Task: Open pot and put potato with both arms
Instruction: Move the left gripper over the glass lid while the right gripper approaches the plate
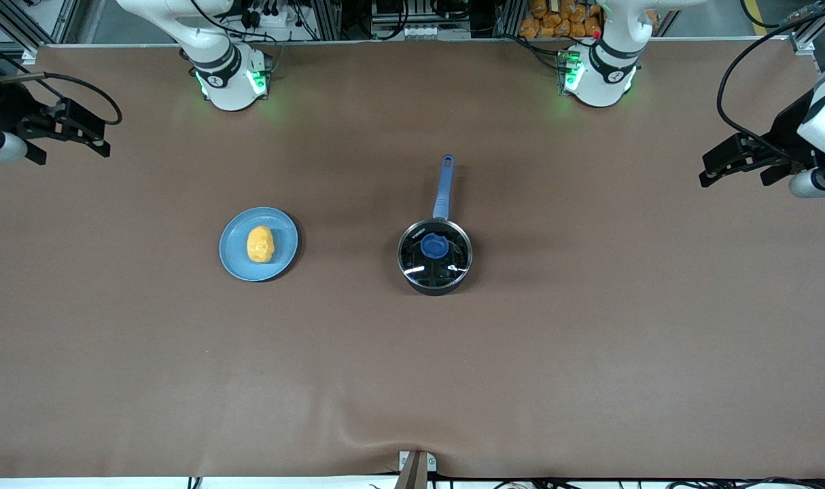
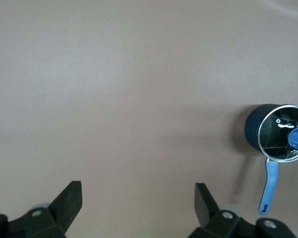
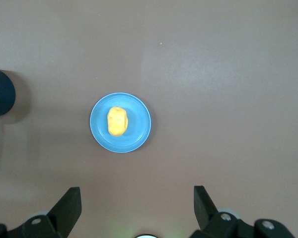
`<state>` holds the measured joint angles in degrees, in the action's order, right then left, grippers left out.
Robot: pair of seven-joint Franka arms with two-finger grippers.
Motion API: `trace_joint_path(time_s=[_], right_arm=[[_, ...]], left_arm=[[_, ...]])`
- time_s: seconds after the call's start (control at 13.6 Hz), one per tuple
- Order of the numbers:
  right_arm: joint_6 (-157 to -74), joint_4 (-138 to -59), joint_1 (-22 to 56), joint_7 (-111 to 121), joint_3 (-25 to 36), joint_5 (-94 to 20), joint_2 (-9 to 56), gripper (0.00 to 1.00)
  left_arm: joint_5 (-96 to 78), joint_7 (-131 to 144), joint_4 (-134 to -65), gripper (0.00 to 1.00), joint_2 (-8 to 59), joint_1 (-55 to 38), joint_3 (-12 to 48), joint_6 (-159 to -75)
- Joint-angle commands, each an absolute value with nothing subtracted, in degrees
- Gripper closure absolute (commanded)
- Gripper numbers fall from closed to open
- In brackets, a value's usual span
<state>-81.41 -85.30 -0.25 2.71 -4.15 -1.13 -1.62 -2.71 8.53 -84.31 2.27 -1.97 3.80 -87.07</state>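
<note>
Front view finds us parked at either end of the brown surface (image 1: 412, 380), nothing yet touched. Our left claw (image 1: 728, 170) hangs over the left arm's end, fingers spread wide and empty; our right claw (image 1: 73, 139) hangs over the right arm's end, equally open and empty. From table centre, the saucepan (image 1: 435, 257) sits at about three o'clock, glass lid (image 1: 434, 255) on, blue knob (image 1: 435, 245) up, its long blue handle (image 1: 444, 187) pointing to twelve, toward our bases. The potato (image 1: 260, 244) lies on a light-blue plate (image 1: 232, 261) at nine o'clock, long axis running twelve to six. We judge the knob falls to the left arm, the nearer one, and the potato to the right.
</note>
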Motion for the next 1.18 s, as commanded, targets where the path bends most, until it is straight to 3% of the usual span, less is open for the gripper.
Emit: trace_joint_path(time_s=[0.0,0.59,0.81,1.1], right_arm=[[-80.7,-84.7,-1.1,2.8,-4.5,-1.1,-1.4,0.00],[-80.0,-84.8,-1.0,2.8,-4.6,-1.0,-1.4,0.00],[-79.9,-84.8,-1.0,3.1,-4.5,-1.0,-1.3,0.00],[-79.9,-84.8,-1.0,3.1,-4.5,-1.0,-1.3,0.00]], left_arm=[[-4.0,7.9,-85.5,0.00,1.1,-2.0,3.5,-87.8],[-3.9,8.1,-85.7,0.00,2.4,-2.8,4.0,-87.7],[-4.3,12.5,-85.5,0.00,4.1,-3.2,7.7,-89.1],[-3.3,26.5,-85.4,0.00,8.3,-3.3,17.7,-93.3]])
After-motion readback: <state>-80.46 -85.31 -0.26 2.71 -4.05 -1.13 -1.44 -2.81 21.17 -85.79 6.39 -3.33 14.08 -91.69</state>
